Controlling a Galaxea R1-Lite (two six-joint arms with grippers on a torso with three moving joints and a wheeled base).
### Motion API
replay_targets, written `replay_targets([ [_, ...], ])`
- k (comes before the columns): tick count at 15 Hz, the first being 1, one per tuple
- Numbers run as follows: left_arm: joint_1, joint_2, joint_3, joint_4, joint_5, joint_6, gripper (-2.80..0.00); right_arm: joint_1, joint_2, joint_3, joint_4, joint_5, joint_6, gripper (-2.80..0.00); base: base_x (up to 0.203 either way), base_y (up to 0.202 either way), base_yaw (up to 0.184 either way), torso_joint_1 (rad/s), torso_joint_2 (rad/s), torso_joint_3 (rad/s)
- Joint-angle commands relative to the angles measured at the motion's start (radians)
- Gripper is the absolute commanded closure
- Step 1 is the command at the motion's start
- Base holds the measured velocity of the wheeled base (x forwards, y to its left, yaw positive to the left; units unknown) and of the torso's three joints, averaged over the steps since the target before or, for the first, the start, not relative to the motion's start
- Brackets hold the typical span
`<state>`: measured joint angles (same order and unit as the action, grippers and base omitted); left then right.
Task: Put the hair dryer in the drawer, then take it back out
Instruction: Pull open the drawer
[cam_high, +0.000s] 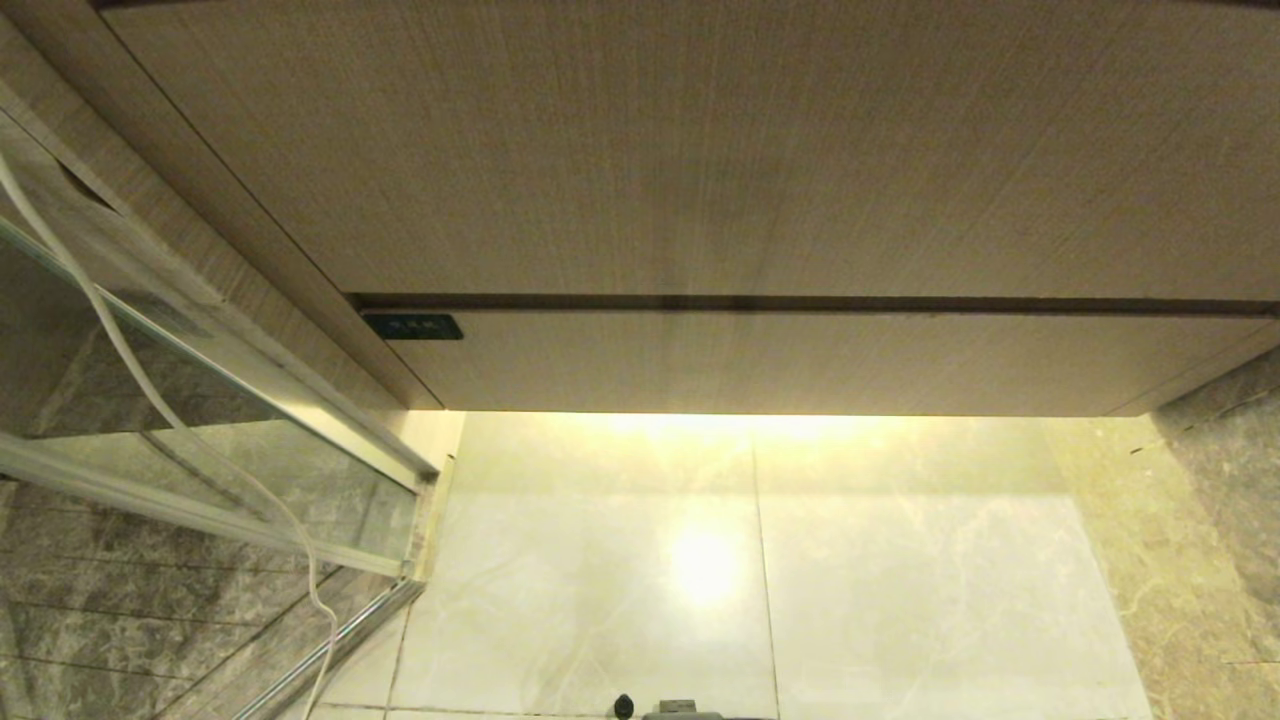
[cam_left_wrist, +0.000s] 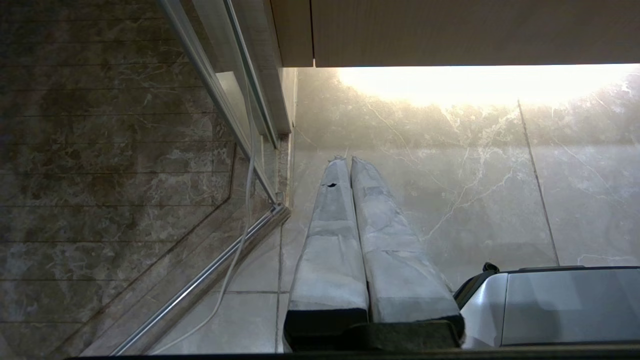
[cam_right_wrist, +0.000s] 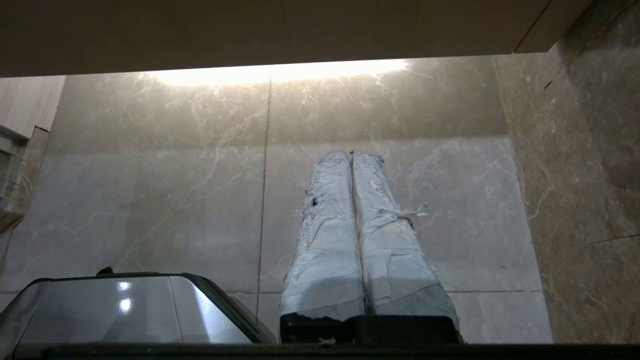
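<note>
At the far left of the head view, a white cable (cam_high: 120, 350) trails down past a glass panel (cam_high: 200, 440) in its metal frame. The left gripper (cam_left_wrist: 345, 160) hangs over the pale marble floor (cam_left_wrist: 450, 190), its taped fingers (cam_left_wrist: 330, 240) pressed together, holding nothing. In the middle, the drawer (cam_high: 800, 360) sits closed beneath the taller wood-grain panel (cam_high: 700, 150). The right gripper (cam_right_wrist: 350, 154) also points at the floor, its fingers (cam_right_wrist: 390, 240) shut and empty. The hair dryer is nowhere in sight.
</note>
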<state>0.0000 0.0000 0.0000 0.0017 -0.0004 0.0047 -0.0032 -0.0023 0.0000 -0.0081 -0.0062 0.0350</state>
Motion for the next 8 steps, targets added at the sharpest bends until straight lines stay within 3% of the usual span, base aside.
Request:
replay_targets([
  [1,0.0,0.0,0.0,0.0,0.0,0.0,0.0,0.0,-0.001,0.0,-0.001,0.0,0.0,0.0,0.0,0.0,0.0,0.0,0.0,0.0],
  [8,0.0,0.0,0.001,0.0,0.0,0.0,0.0,0.0,-0.001,0.0,-0.001,0.0,0.0,0.0,0.0,0.0,0.0,0.0,0.0,0.0],
])
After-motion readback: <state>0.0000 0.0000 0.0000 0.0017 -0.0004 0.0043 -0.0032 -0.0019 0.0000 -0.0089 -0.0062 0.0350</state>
